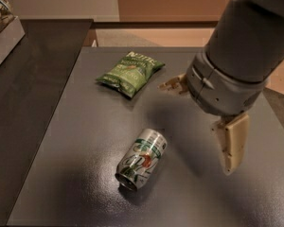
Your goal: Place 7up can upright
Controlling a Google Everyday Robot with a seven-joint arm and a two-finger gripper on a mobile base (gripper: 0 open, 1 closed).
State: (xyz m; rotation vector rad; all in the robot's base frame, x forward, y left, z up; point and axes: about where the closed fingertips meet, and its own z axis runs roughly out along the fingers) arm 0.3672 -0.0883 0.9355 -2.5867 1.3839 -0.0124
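Observation:
The 7up can (142, 159) lies on its side on the grey table (75, 141), front of centre, its shiny top pointing toward the front left. My gripper (195, 127) hangs to the right of the can, apart from it and holding nothing. It is open: one pale finger (233, 145) points down toward the front, the other finger (173, 84) sticks out to the left near the chip bag. The big grey wrist (222, 84) fills the upper right.
A green crinkly chip bag (130, 72) lies at the back of the table. A dark counter (28, 93) adjoins on the left, with a white tray of snacks (2, 22) at its far corner. The table's right edge lies just beyond the arm.

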